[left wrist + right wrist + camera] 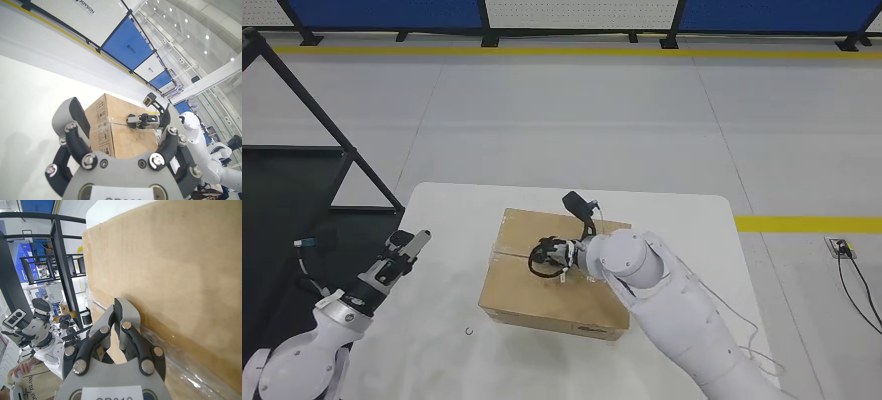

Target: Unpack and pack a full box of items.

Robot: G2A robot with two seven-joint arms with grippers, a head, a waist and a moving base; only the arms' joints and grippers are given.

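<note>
Brown cardboard box (560, 285), sealed, mid white worktop (447, 215): right claw (115, 308) pinched shut and empty, tip on taped seam (117, 123), best drawn straight along it; left claw (418, 240) wide open, empty, well apart.

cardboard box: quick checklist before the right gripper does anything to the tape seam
1. Cardboard box flat on the table: ok.
2. Box top closed, clear tape over the seam: ok.
3. Right gripper on the box top at the seam, shut: ok.
4. Left gripper open, apart from the box: ok.
5. Tape broken under the right gripper: cannot tell.
6. Small item on the table by the box: cannot tell what it is.
</note>
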